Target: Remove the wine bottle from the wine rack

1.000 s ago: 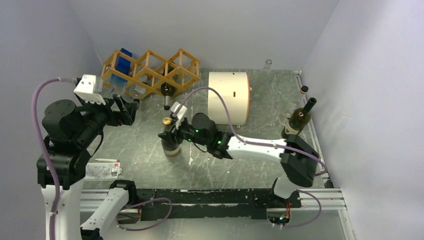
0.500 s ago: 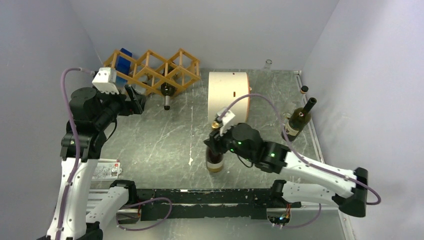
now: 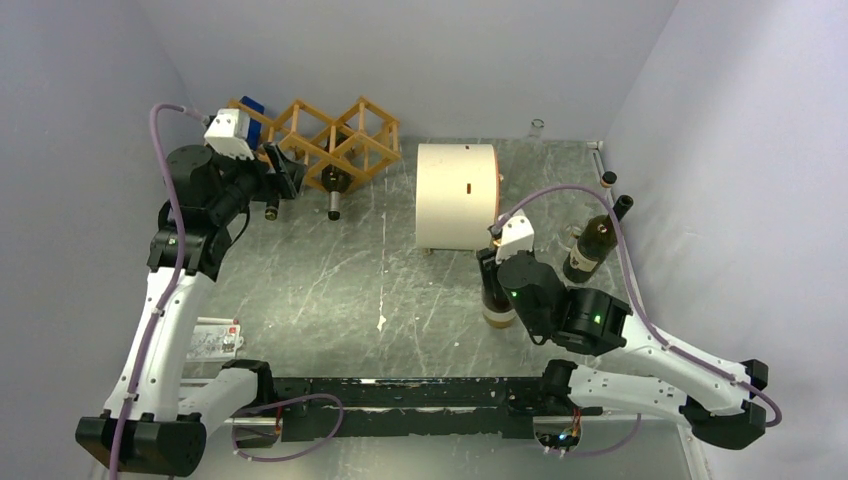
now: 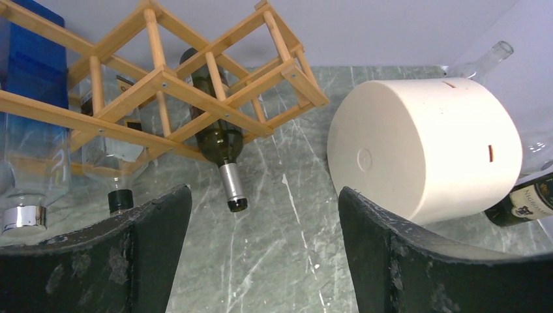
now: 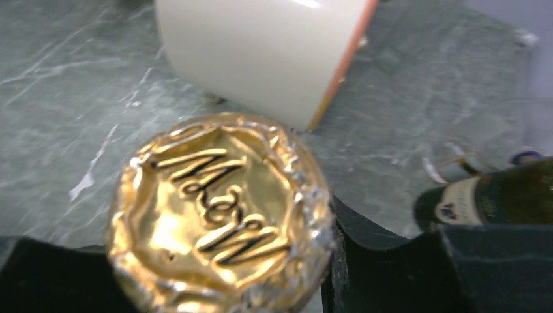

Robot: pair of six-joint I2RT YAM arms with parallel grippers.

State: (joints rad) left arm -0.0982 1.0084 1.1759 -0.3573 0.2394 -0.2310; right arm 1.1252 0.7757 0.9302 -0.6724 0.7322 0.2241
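At the far-left corner, the left gripper (image 4: 261, 202), jaws spread wide, has been brought up to the wine rack (image 4: 163, 78), where the wine bottle (image 4: 218, 140) is still lodged. In front of the cream drum (image 3: 457, 195), a gold-capped bottle (image 5: 218, 208) has been carried toward the right edge, clamped by the right gripper (image 3: 497, 265). One extraction apparently remains.

grey-green marbled tabletop (image 3: 330, 290), scratched
far left corner: wine rack (image 3: 345, 135); far edge, middle: cream drum (image 3: 455, 195) on its side; right of centre: gold-capped wine bottle (image 3: 493, 300), upright; right edge: dark bottle (image 3: 590, 240), upright; near left corner: white card (image 3: 205, 340).
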